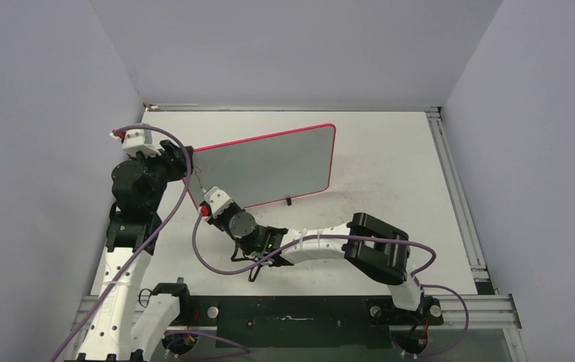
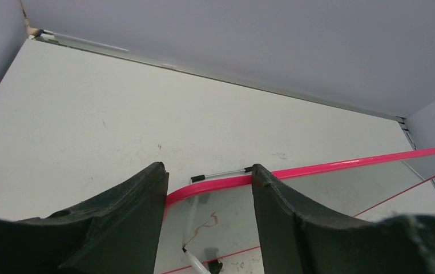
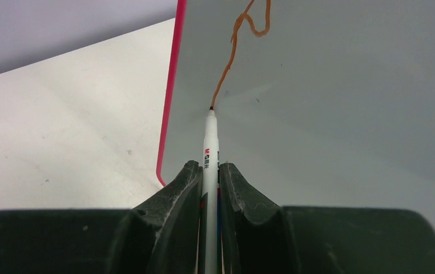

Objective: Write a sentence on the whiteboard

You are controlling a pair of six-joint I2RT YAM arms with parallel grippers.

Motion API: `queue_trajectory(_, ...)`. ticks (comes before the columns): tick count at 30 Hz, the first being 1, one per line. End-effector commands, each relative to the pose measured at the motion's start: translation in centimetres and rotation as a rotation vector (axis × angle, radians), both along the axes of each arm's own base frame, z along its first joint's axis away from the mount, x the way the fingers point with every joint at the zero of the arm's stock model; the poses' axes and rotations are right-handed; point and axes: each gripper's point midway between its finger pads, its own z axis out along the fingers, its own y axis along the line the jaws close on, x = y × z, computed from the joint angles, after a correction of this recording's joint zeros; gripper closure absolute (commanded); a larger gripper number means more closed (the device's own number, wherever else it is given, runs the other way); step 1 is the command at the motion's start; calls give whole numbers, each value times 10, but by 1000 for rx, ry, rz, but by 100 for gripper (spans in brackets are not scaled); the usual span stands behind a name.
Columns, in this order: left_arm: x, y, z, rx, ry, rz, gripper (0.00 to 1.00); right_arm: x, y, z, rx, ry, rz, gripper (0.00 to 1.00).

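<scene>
The table [image 1: 398, 173] carries the whiteboard [image 1: 269, 166], which stands tilted on its feet at the far left, directly in front of both my arms. My left gripper [image 2: 206, 177] has its jaws half apart at the board's upper left corner; I cannot tell if they press on it. My right gripper [image 3: 209, 168] is clamped on the marker [image 3: 210, 137], whose long axis points straight ahead into the board. Its tip touches the lower end of the sentence [image 3: 235, 40], only one thin loop so far. I judge the next strokes must go right, where the surface is bare.
</scene>
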Motion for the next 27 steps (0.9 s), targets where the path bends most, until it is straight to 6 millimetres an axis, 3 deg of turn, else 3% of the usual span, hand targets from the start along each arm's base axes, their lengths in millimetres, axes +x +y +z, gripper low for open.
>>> queue_trajectory(1,-3,-2,-1,13,0,-9,47,8,-4,3,30,6,-28,95)
queue_trajectory(7,-2,-1,-3,17,6,-8,47,0,-3,25,68,-10,14,95)
queue_trajectory(13,-3,1,-5,24,13,1,47,-29,-4,60,135,-44,107,95)
queue_trajectory(21,-2,2,-8,31,25,7,47,-41,-35,83,202,-65,100,95)
queue_trajectory(27,-2,3,-11,32,32,6,47,-42,-46,91,226,-69,122,95)
